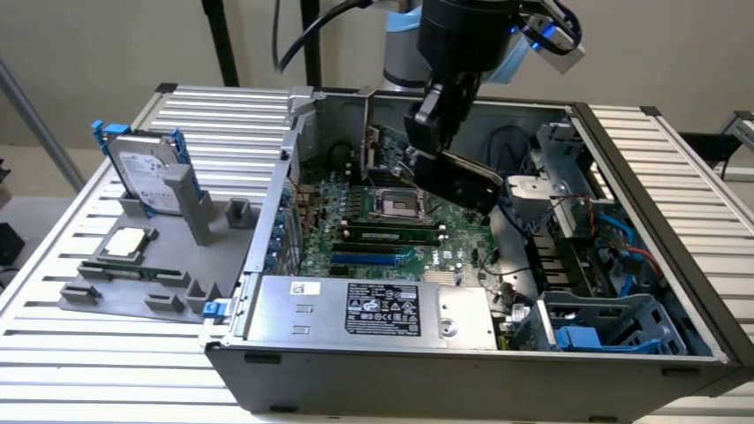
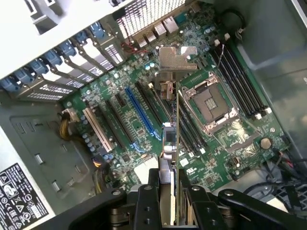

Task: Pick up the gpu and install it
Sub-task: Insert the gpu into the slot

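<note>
My gripper (image 1: 433, 141) hangs inside the open computer case (image 1: 659, 221), shut on the gpu (image 1: 467, 181). In the exterior view the gpu is a black card tilted above the motherboard (image 1: 353, 238), close to the CPU socket (image 1: 395, 205). In the wrist view the gpu (image 2: 177, 139) appears edge-on, its green board running away from the gripper (image 2: 171, 187) to the silver bracket (image 2: 176, 60) at the far end. It hovers over the black slots between the blue slot (image 2: 139, 112) and the CPU socket (image 2: 211, 103), not seated in any slot.
A grey stand (image 1: 88, 296) on the exterior view's left carries a silver hard drive (image 1: 147, 172) in a blue-handled carrier, a CPU chip (image 1: 127, 240) and a memory stick (image 1: 130, 268). The power supply (image 1: 365, 309) and blue drive cage (image 1: 601, 331) line the case's near side.
</note>
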You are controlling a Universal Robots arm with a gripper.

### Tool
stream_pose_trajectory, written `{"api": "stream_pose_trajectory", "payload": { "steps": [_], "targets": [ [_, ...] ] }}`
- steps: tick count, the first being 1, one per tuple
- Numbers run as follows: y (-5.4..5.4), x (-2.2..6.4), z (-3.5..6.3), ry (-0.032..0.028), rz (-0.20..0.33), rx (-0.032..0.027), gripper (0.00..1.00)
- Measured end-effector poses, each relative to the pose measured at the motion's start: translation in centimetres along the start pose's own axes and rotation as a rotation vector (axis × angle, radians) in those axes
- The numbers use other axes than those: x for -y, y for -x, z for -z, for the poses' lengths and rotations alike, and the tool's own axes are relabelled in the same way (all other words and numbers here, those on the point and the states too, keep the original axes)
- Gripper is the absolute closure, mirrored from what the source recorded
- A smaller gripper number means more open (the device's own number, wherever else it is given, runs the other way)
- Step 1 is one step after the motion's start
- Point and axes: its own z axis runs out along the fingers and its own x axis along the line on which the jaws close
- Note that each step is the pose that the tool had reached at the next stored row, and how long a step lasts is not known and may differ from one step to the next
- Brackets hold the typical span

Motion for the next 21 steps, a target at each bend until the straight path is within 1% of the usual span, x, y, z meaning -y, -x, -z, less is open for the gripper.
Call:
{"api": "stream_pose_trajectory", "payload": {
  "steps": [3,8,11,18,21],
  "targets": [
    [0.0,0.0,-0.07,0.0032,0.051,0.0033,0.73],
    [0.0,0.01,-0.18,0.0065,0.134,0.0052,0.73],
    [0.0,0.01,-0.27,0.0078,0.185,0.005,0.73],
    [-0.01,0.02,-0.61,0.0099,0.312,0.0018,0.73],
    [-0.02,0.01,-0.79,0.0106,0.359,0.0006,0.73]
  ]
}}
